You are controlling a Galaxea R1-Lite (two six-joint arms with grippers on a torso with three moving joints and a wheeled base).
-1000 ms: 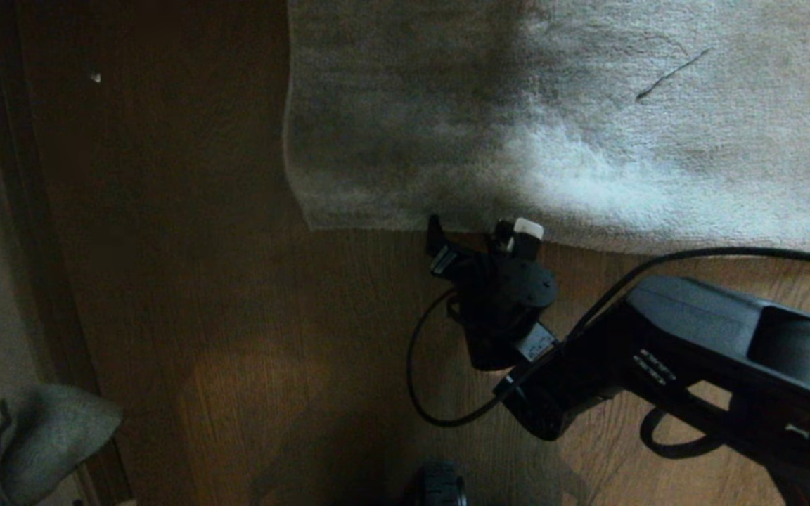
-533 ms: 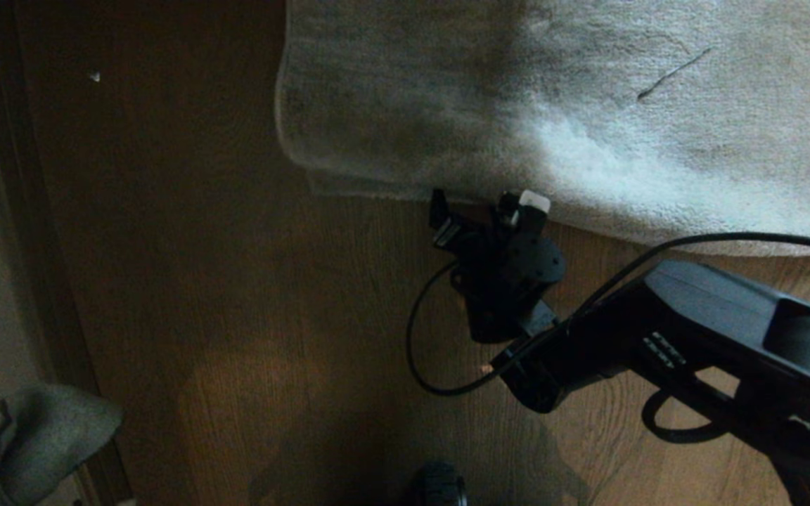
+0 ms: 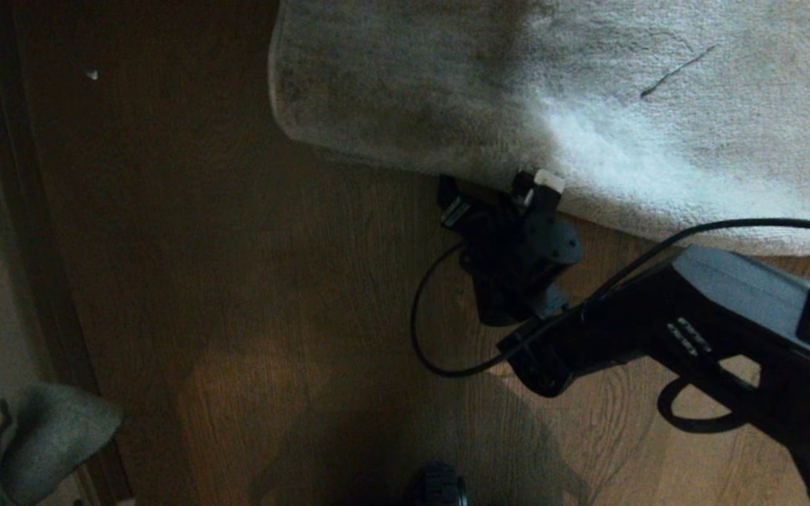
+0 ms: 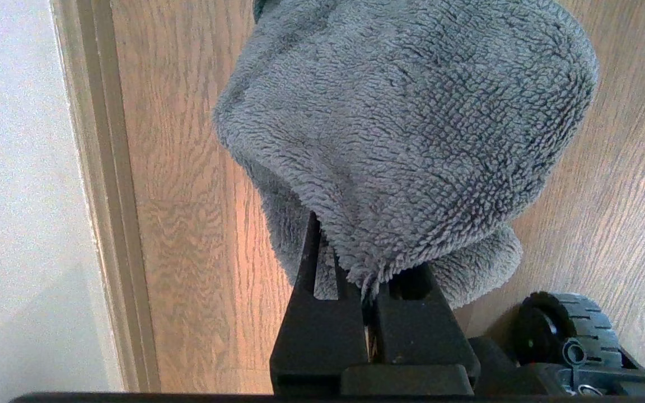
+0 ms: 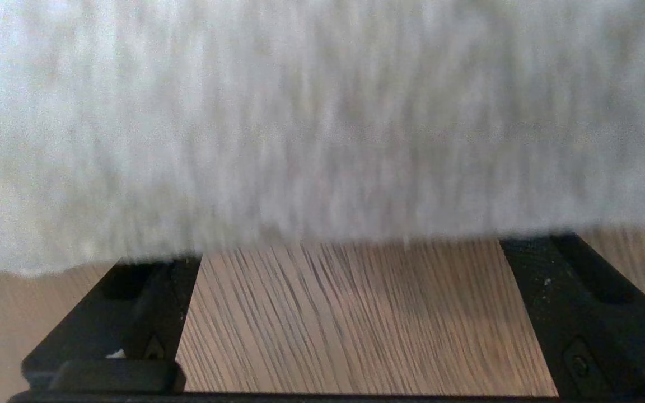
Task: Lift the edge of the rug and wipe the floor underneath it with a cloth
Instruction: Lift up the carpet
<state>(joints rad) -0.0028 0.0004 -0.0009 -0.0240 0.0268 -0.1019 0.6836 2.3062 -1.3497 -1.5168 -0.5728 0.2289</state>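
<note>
- Your right arm (image 3: 721, 330) reaches in from the lower right of the head view, wrist angled up-left toward the rug, with a black cable looping off it over the floor (image 3: 236, 316).
- Right gripper (image 3: 496, 193) sits right at the rug edge (image 3: 391, 158); fingers point into the border, one dark tip on the left and one with a pale pad on the right.
- Rug edge runs diagonally here, corner at upper left and rounded over. Can't tell from the head view whether it's lifted off the boards.
- Left arm is parked high at the left. The head view catches only the cloth (image 3: 39, 439) in the bottom-left corner, beside the baseboard (image 3: 32, 246).
- Left wrist view gives you what the head view doesn't: left gripper (image 4: 370, 305) is clamped tight on a bunched fold of the plush grey cloth, the rest hanging above wooden floor next to the baseboard and wall. A base wheel (image 4: 571, 327) shows there too.
- Right wrist view shows the right jaws spread wide, bare floorboards between them, nothing gripped. Both fingertips sit at or just under the pile border; blur hides whether they touch it.
</note>
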